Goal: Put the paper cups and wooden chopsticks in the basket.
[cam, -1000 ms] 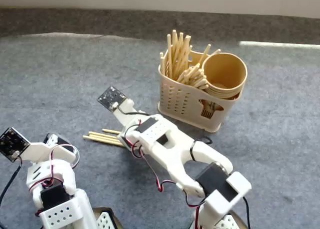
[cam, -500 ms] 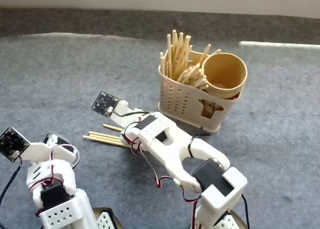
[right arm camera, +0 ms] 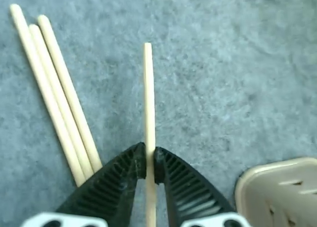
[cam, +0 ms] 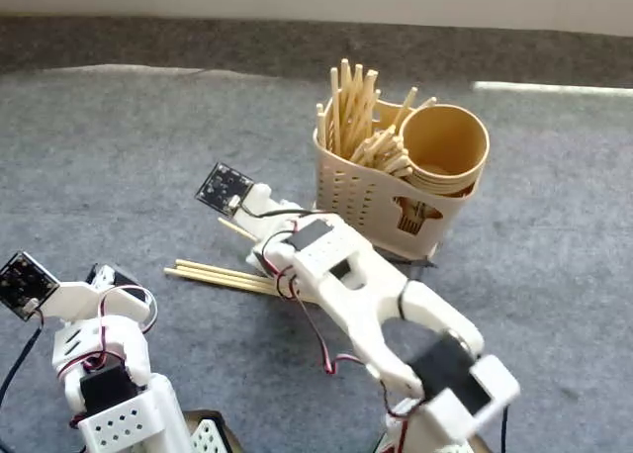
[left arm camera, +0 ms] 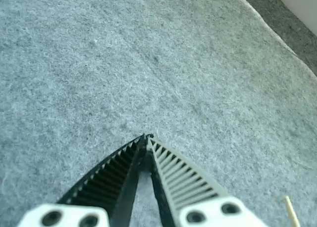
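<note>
- Right wrist view: one wooden chopstick [right arm camera: 147, 93] runs straight between the right jaws. They pinch it near their tips, and its free end sticks out well past them.
- Three loose chopsticks [right arm camera: 57, 88] lie together on the grey worktop [right arm camera: 223, 63], just beside the held one and apart from it.
- A corner of the basket [right arm camera: 277, 192] sits near the right jaws.
- In the high view the basket stands toward the worktop's far edge. It holds a chopstick bundle [cam: 348, 107] and stacked paper cups [cam: 445, 146].
- The left jaws are pressed together over bare worktop, near the front left corner.
- Since half a second ago the right arm [cam: 336, 275] has swung toward the basket, drawing the held chopstick away from the loose ones.
</note>
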Robot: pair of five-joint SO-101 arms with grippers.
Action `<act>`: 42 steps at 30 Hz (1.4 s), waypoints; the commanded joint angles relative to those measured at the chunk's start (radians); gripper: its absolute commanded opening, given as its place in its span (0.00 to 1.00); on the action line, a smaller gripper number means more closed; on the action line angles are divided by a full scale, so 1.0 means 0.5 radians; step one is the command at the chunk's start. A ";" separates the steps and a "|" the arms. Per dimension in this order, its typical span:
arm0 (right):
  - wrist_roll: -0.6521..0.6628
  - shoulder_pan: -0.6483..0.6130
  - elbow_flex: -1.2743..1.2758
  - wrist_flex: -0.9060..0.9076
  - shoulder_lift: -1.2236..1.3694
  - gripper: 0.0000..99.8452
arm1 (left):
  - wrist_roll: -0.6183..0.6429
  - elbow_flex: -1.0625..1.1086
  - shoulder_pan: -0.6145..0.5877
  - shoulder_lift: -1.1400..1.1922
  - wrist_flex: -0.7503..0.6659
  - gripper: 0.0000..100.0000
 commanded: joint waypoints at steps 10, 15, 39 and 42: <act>0.003 0.032 0.287 0.035 -1.112 0.01 | -0.015 0.038 -0.008 -0.032 0.003 0.03; -0.052 0.029 0.446 0.029 -1.579 0.01 | -0.015 0.038 -0.008 -0.032 0.003 0.03; -0.399 0.367 0.489 -0.695 -2.371 0.01 | -0.015 0.038 -0.005 -0.032 0.003 0.03; -0.399 0.385 0.529 -0.830 -2.368 0.01 | -0.015 0.038 -0.005 -0.032 0.003 0.03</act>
